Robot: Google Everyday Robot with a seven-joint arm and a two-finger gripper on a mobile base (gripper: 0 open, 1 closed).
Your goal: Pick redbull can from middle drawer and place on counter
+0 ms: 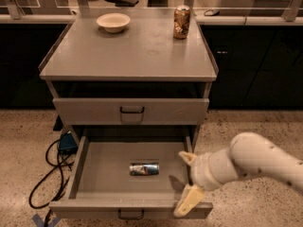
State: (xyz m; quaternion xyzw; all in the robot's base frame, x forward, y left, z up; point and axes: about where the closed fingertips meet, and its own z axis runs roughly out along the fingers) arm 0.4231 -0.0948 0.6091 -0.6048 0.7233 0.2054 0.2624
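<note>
The redbull can, slim and silver with blue patches, lies on its side on the floor of the open middle drawer, right of centre. My gripper is open and empty. It hangs over the drawer's right front corner, a short way right of the can and not touching it. One cream finger points toward the drawer's right wall and the other hangs over the front edge. The counter is the grey slab on top of the cabinet.
A cream bowl and a gold-brown patterned can stand at the back of the counter. The drawer above is shut. A blue box with black cables lies on the floor at the left.
</note>
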